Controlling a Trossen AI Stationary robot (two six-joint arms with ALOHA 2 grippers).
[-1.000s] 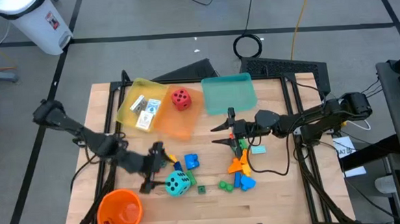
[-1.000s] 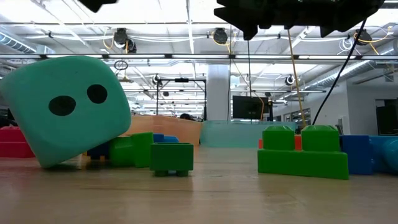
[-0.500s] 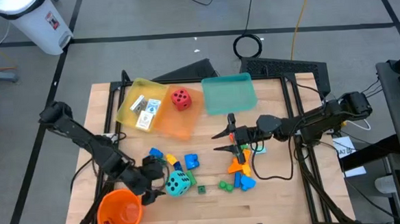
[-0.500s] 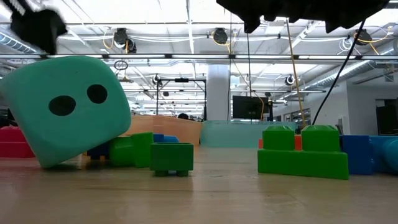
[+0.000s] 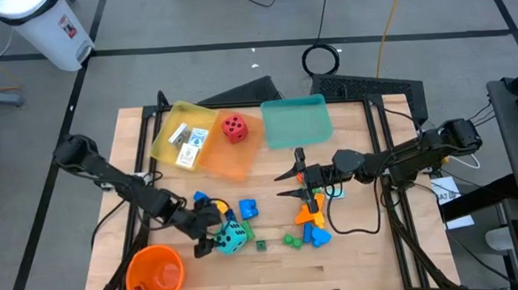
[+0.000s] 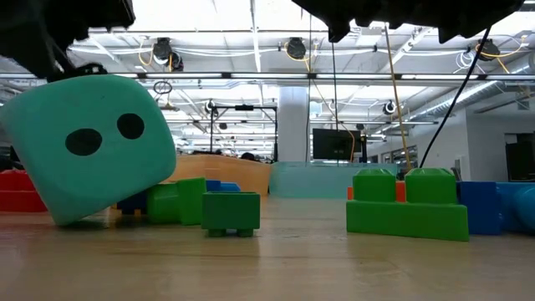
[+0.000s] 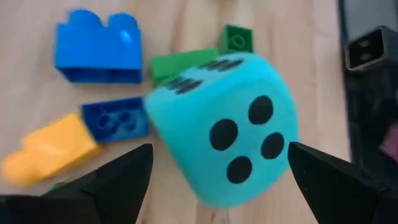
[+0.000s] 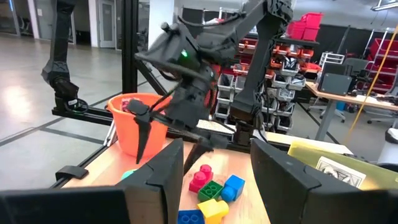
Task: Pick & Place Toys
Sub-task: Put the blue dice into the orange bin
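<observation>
Left gripper [image 7: 217, 165] now astride tilted cyan die [image 7: 227, 149], jaws wide

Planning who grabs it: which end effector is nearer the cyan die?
Left. The left end effector hangs open right beside the cyan die. The right end effector is farther off, over the orange brick.

Bright ceiling lights [image 6: 288, 46] glare above me. My left wrist view is blurred, the cyan die [image 7: 224, 162] soft-edged; shadows on the table [image 5: 362, 255] stay faint.
</observation>
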